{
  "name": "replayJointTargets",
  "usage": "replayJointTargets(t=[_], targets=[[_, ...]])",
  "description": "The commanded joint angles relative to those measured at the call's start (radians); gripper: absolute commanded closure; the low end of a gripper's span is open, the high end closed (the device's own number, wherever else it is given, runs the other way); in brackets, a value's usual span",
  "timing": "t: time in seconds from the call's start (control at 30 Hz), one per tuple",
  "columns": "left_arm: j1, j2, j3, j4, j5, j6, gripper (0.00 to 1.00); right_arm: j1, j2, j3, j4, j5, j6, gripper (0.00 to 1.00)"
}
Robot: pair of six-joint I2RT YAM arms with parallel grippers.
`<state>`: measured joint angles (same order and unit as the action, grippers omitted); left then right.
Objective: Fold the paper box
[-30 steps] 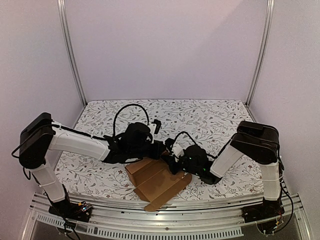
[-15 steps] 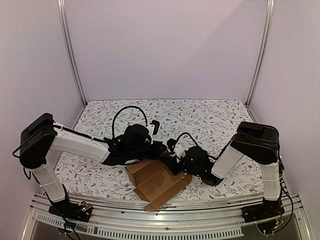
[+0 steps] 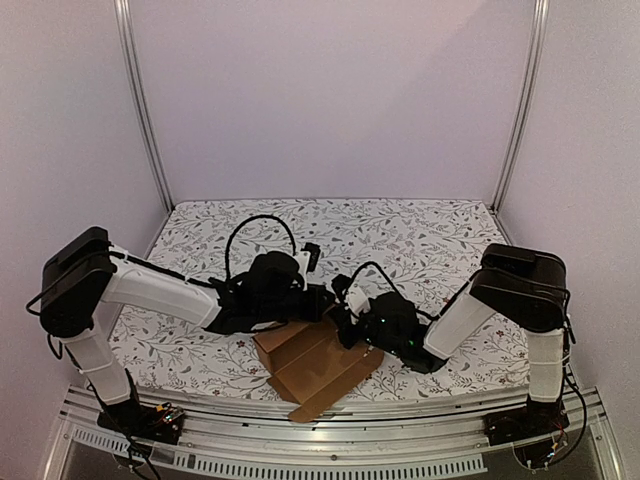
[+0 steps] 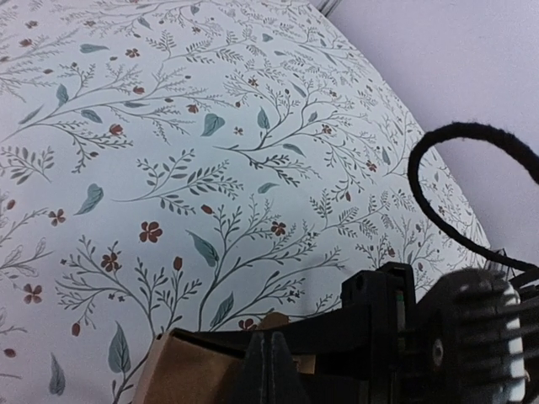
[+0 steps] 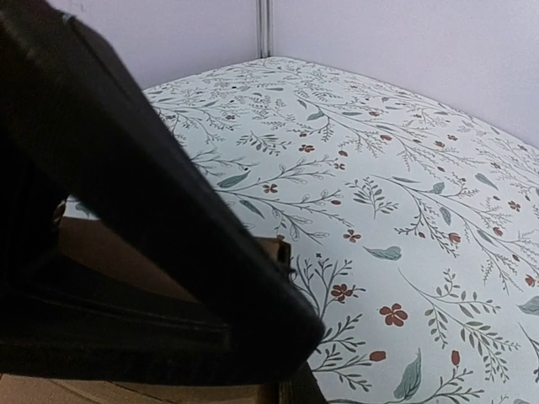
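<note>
Your box (image 3: 318, 368) lies at the table's (image 3: 420, 240) near edge, between the arms. Your left hand (image 3: 320, 300), fingers pressed together, sits at its far edge. Your right hand (image 3: 346, 322) is at its far-right corner; its grip can't be told.

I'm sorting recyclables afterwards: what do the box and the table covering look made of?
The paper box: plain brown cardboard, matte, unprinted, with creased fold lines. The table covering: probably fabric or printed vinyl, matte white with a leaf-and-flower pattern; weave not visible.

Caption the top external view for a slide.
Left gripper and right gripper converge on the far edge of a brown paper box on floral tablecloth.
</note>
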<state>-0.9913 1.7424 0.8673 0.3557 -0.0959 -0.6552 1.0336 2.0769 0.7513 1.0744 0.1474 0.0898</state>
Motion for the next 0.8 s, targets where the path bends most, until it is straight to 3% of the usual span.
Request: replayJointTargets(t=[0.0,0.17,0.47,0.77], targets=[[-0.025,0.051,-0.019,-0.05,-0.005,-0.017,1.0,0.027,0.012,-0.024,0.004,0.046,-0.01,1.0],[-0.034,0.056,-0.019,-0.044,-0.002,-0.029,1.0,0.041,0.052,-0.025,0.03,0.061,0.015,1.0],[-0.038,0.056,-0.016,-0.053,-0.003,-0.032,1.0,0.042,0.06,-0.029,0.038,0.061,0.016,0.84],[-0.05,0.081,-0.022,-0.046,-0.018,-0.052,1.0,0.045,0.041,-0.042,0.029,0.064,0.021,0.8]])
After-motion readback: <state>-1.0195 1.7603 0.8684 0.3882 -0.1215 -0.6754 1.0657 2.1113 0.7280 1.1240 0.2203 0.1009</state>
